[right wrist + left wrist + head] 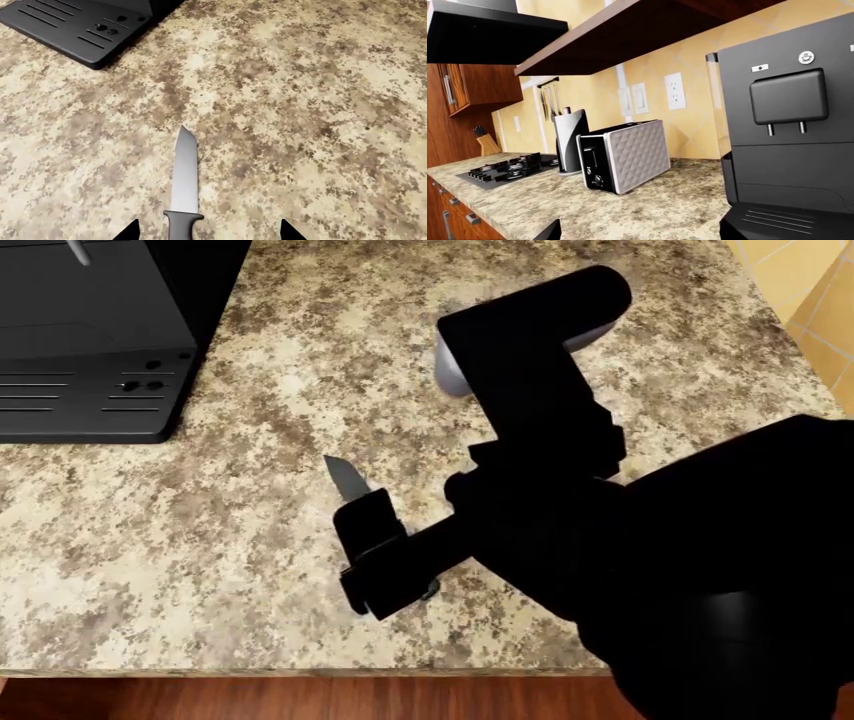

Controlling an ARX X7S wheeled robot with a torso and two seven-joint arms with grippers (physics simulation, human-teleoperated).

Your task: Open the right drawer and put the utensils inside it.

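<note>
One utensil, a knife with a grey pointed blade [185,175] and a dark handle [181,227], lies flat on the speckled counter [300,100]. My right gripper [209,233] hovers open over it, the handle lying between the two fingertips [128,233] and touching neither. In the head view only the front of the blade and a bit of the handle end show beyond the right gripper [378,558]. My left gripper [637,236] is open above bare counter beside the coffee machine [790,125]. The right drawer is out of view.
The black coffee machine [94,330] stands at the counter's back left, its drip tray [80,27] near the knife. A toaster [624,155], paper-towel holder [569,140], cooktop [507,170] and knife block [486,142] stand further along. The counter's front edge [267,672] is close.
</note>
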